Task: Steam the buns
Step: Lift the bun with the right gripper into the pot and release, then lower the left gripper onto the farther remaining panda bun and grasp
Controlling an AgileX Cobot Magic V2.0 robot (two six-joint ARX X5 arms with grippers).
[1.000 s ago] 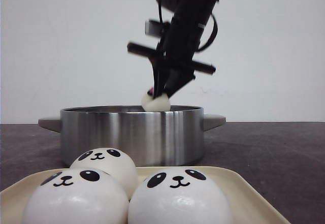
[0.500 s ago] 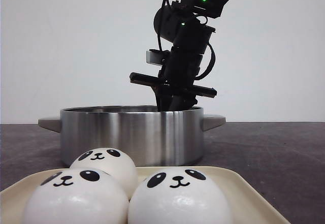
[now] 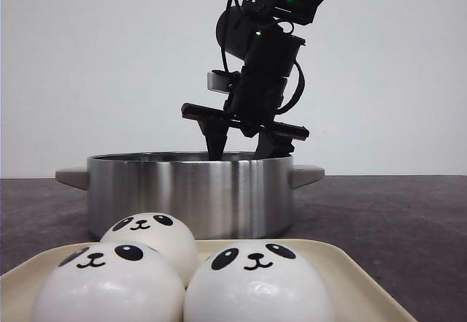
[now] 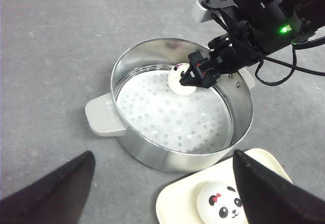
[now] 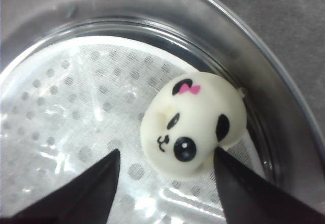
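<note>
A steel pot (image 3: 190, 190) with a white perforated liner (image 4: 172, 117) stands mid-table. One panda bun (image 5: 195, 122) with a pink bow lies on the liner near the far wall, and it also shows in the left wrist view (image 4: 179, 79). My right gripper (image 3: 244, 150) is open, its fingers dipped inside the rim on either side of that bun without touching it (image 5: 166, 155). Three more buns (image 3: 149, 236) (image 3: 109, 287) (image 3: 255, 285) sit on a cream tray (image 3: 343, 271). My left gripper (image 4: 163, 154) is open and empty, high above the pot and tray.
The pot has two grey side handles (image 3: 71, 177) (image 3: 308, 174). The tray's corner with one bun (image 4: 219, 204) lies close to the pot's near wall. The table (image 4: 51, 56) is dark grey. A white wall stands behind.
My right gripper has come down into the pot with the bun and opened its jaws. The bun now lies free on the liner. The tray buns have not moved.
</note>
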